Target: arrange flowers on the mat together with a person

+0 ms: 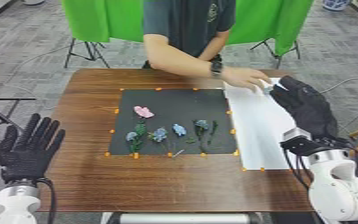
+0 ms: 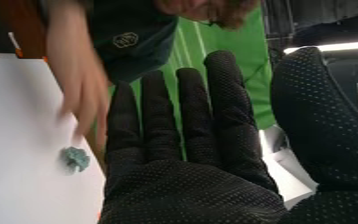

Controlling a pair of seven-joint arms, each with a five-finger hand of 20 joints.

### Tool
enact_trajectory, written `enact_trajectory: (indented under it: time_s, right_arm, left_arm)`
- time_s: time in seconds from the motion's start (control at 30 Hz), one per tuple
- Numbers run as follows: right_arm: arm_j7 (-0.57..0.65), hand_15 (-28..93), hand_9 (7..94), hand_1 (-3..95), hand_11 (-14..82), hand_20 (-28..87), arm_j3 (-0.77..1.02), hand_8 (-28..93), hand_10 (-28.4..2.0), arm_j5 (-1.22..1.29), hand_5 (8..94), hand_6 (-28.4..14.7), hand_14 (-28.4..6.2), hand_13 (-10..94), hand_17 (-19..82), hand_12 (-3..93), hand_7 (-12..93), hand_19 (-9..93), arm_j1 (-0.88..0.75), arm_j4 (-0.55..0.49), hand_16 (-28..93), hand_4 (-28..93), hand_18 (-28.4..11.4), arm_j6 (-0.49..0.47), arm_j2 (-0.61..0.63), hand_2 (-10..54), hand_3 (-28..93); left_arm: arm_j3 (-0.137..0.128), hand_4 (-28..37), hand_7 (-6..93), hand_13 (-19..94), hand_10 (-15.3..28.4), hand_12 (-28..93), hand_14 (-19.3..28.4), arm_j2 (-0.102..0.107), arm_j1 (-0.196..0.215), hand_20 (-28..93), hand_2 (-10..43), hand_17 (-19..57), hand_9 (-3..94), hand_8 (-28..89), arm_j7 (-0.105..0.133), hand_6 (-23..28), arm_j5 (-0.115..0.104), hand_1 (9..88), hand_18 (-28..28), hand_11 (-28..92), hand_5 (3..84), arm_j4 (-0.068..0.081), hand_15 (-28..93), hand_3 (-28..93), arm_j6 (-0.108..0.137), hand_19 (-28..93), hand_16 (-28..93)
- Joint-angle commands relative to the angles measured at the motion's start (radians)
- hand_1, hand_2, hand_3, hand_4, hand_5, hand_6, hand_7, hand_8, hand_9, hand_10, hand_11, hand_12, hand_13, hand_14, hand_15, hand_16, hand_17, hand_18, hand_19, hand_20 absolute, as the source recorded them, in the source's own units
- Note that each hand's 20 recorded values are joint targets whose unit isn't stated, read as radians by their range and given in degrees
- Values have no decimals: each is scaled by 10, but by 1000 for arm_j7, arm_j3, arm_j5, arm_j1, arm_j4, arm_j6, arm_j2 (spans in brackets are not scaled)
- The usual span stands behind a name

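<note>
In the head view, several blue flowers point(image 1: 159, 134) and a pink flower point(image 1: 143, 111) with green stems lie on the dark mat point(image 1: 171, 97). My right hand point(image 1: 302, 106) is over the white sheet's right edge, open, holding nothing. A person's hand point(image 1: 246, 78) is beside its fingertips, at the sheet's far end. My left hand point(image 1: 31, 148) is open, palm up, left of the mat. In the right wrist view, my right hand point(image 2: 189, 190) has straight fingers; beyond it a small blue-green flower piece point(image 2: 75, 158) lies on the white sheet, near the person's blurred hand point(image 2: 87, 95).
The white sheet point(image 1: 262, 145) lies right of the mat, under part of my right hand's reach. Orange tape pieces line the mat's edges. The brown table point(image 1: 158, 185) extends around them. The person stands at the far edge, before a green cloth point(image 1: 95, 20).
</note>
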Motion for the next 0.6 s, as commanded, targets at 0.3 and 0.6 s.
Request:
enact_trajectory:
  time_s: [0.3,0.6]
  right_arm:
    - [31,131,452,357,53,164,-37,-147,-92,-40,544,-14,-97,368,188,82,180,177,16,-7,81,-274,-105,3,-16,-8,786]
    - [44,136,457,360,55,162,-34,-148,-93,-43,550,-15,-103,379,186,83,182,180,12,-7,87,-274,-109,8,-13,1,782]
  left_arm:
    - [20,-283,77,309,124,53,123,-8,-8,84,126,-38,413,-93,-16,67,-6,272,118,139,436,0,241,708,21,311,-83]
    - [27,-283,83,313,127,55,131,-7,-4,87,131,-41,417,-93,-9,69,-22,273,120,145,443,-7,260,711,45,325,-81]
